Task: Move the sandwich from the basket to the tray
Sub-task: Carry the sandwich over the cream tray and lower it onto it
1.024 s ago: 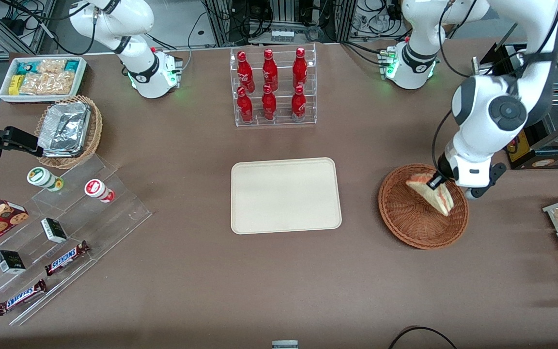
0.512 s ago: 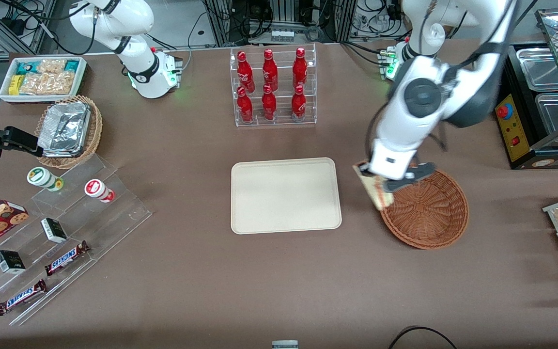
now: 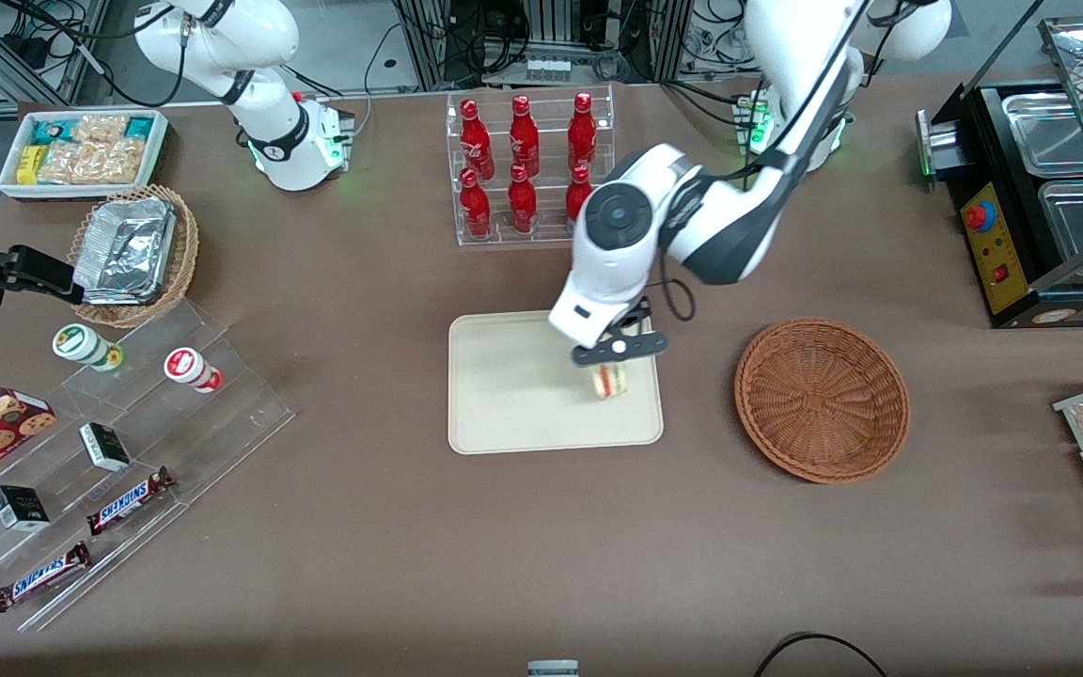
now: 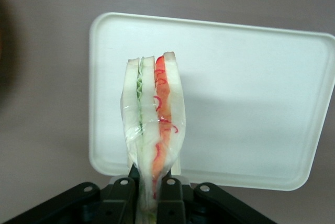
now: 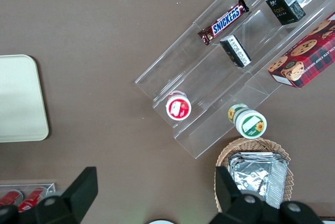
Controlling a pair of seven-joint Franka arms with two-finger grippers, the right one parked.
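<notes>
The fingers [image 4: 168, 192] are pinched on the narrow end of the sandwich [image 4: 153, 124], one black pad on each bread face, so the wedge hangs from the gripper [image 3: 613, 362] with its striped cut edge showing: green filling on one side, red-orange on the other, under clear wrap. In the front view the sandwich [image 3: 609, 380] is held over the tray [image 3: 523, 395], at the end of it nearer the basket; whether its lower tip touches the tray surface cannot be told. The wrist view shows the tray [image 4: 251, 93] spread out beneath the wedge, cream and bare, on the brown table [image 3: 410, 545]. The working arm [image 3: 682, 216] reaches in from its base and bends down over the tray's corner. The basket [image 3: 822, 400] sits on the table just beside the tray, toward the working arm's end, with nothing in it. A clear rack of red bottles [image 3: 527, 165] stands farther from the front camera than the tray.
</notes>
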